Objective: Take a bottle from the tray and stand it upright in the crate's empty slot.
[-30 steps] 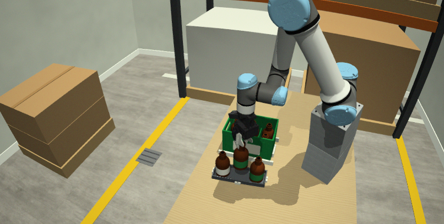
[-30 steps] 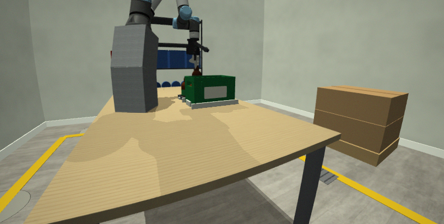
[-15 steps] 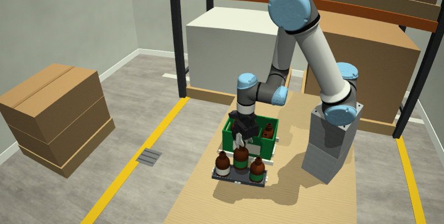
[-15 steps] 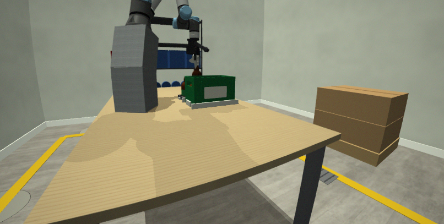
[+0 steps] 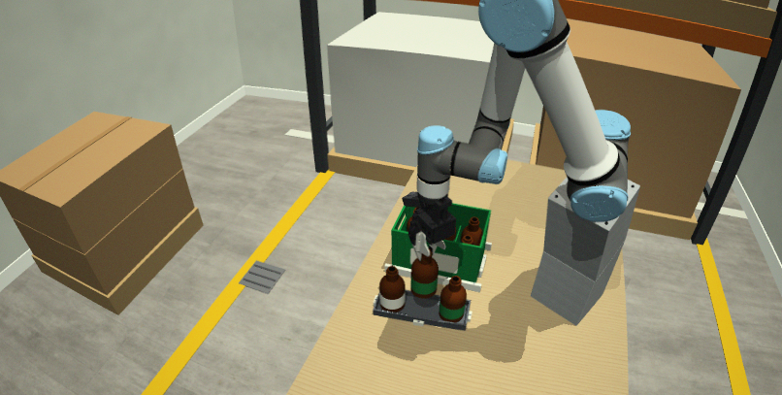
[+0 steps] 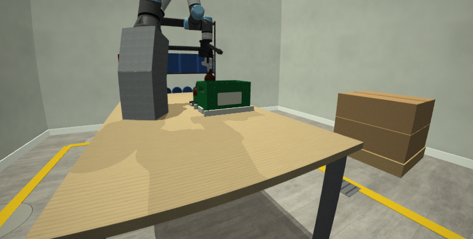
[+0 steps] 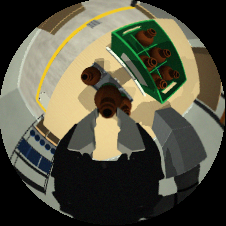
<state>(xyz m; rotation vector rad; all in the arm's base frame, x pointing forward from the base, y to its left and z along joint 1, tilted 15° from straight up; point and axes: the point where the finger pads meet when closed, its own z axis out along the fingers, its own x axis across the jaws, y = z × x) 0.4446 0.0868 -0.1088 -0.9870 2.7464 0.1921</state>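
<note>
My gripper [image 5: 424, 250] is shut on the neck of a brown bottle with a green label [image 5: 424, 278] and holds it lifted above the dark tray [image 5: 421, 313]. In the wrist view the bottle's cap [image 7: 106, 111] sits between my fingers. Two more brown bottles stand on the tray, one with a white label [image 5: 392, 289] and one with a green label [image 5: 453, 299]. The green crate [image 5: 445, 242] stands just behind the tray and holds several bottles [image 7: 157, 60]. In the exterior view the crate [image 6: 223, 93] hides most of the tray, and the held bottle's top [image 6: 208, 75] shows above it.
The arm's grey pedestal [image 5: 586, 254] stands on the table to the right of the crate. A cardboard box [image 5: 95, 195] sits on the floor to the left. Shelving with large boxes [image 5: 415, 85] stands behind the table.
</note>
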